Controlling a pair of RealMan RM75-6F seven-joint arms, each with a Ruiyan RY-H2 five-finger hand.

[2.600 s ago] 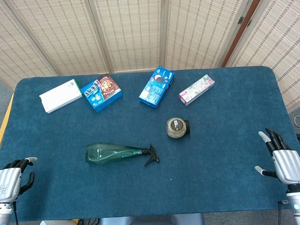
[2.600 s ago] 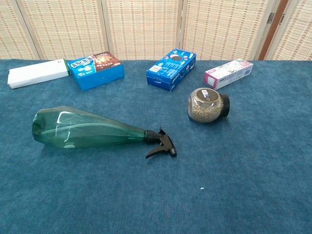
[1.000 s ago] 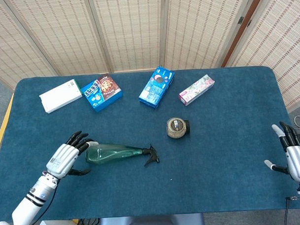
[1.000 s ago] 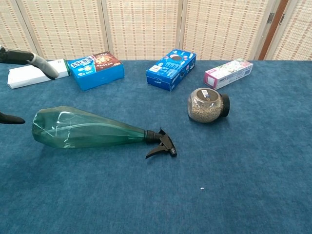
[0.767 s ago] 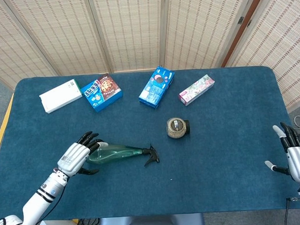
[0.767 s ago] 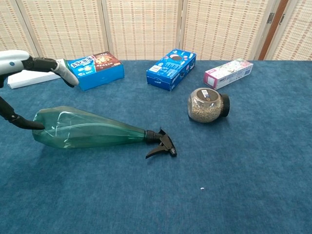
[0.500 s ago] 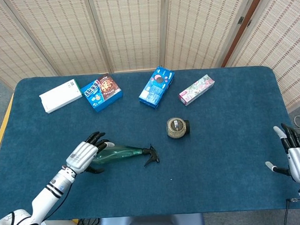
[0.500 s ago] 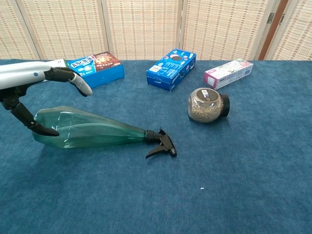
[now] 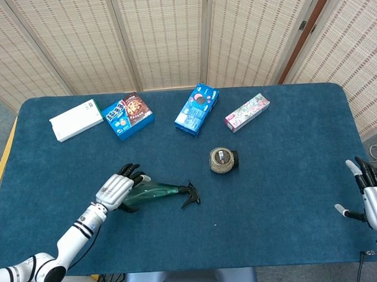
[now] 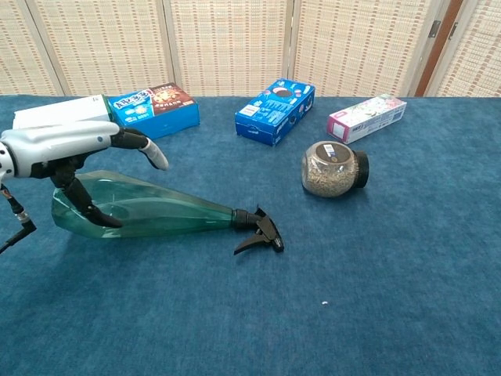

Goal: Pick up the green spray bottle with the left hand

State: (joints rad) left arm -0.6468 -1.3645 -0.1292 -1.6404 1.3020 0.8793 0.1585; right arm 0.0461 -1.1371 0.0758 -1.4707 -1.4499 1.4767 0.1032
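The green spray bottle [image 9: 154, 192] [image 10: 164, 210] lies on its side on the blue table, its black trigger head [image 10: 261, 229] pointing right. My left hand [image 9: 119, 190] [image 10: 74, 149] hovers over the bottle's wide base with fingers spread above it and the thumb down in front; it does not grip the bottle. My right hand [image 9: 374, 204] is at the table's right edge, fingers apart and holding nothing; the chest view does not show it.
A round jar [image 9: 223, 159] [image 10: 334, 168] lies right of the bottle. Along the far side sit a white box [image 9: 75, 120], a blue snack box [image 9: 128, 115], a blue cookie box [image 9: 196, 108] and a pink-green box [image 9: 247, 112].
My left hand has come in from the left edge and now reaches over the bottle's base. The bottle has stayed put. My right hand slid slightly right.
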